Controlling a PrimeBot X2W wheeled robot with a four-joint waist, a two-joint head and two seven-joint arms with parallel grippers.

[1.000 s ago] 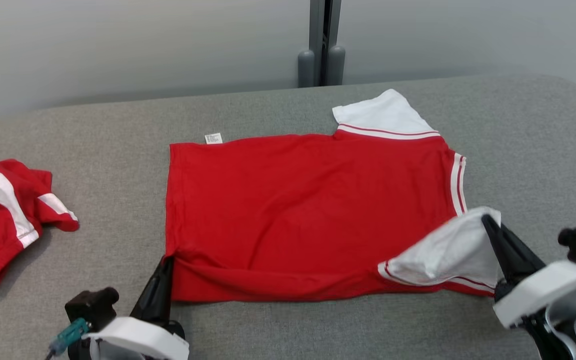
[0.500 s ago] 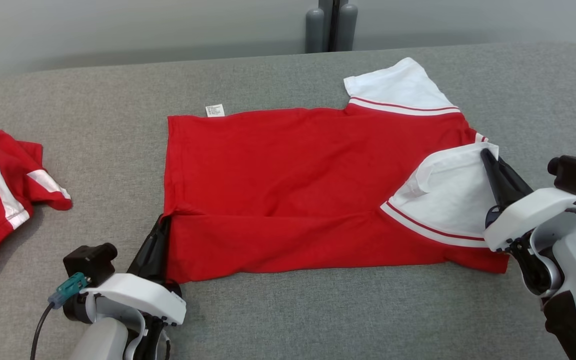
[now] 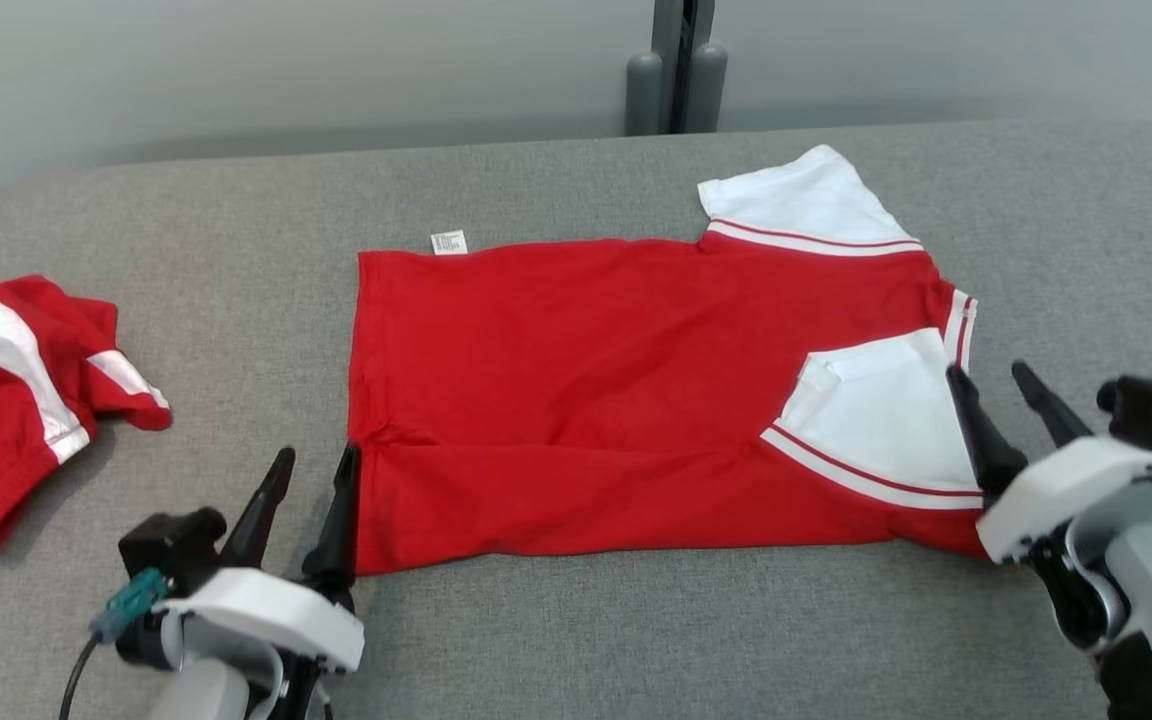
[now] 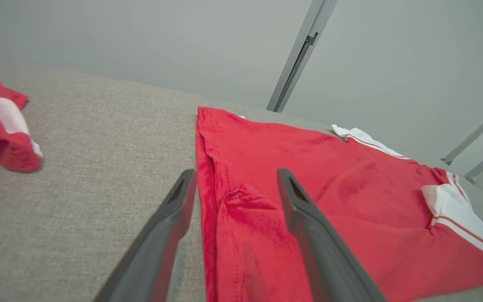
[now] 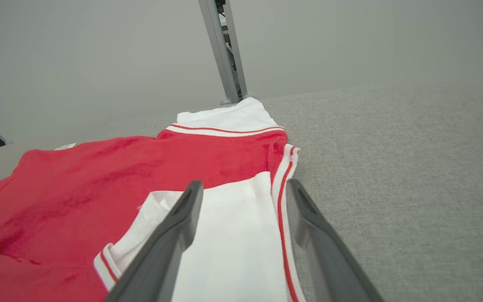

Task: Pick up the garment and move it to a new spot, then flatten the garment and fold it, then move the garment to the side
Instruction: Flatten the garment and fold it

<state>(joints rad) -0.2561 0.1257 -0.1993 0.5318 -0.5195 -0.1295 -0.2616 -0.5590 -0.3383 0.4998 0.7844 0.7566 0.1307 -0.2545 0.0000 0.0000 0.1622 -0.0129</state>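
I see the red garment (image 3: 636,400) lying flat on the grey padded surface (image 3: 576,640). One white sleeve (image 3: 886,420) is folded inward over its body. My left gripper (image 3: 318,452) stands at the garment's near left corner with the jaws apart and holding nothing. Its inner finger seems to touch the hem, but I cannot be sure from here. My right gripper (image 3: 986,370) is at the garment's right edge, also spread wide and empty, with one finger over the white sleeve. A crumpled red cloth (image 3: 16,400) lies well apart, left of the garment.
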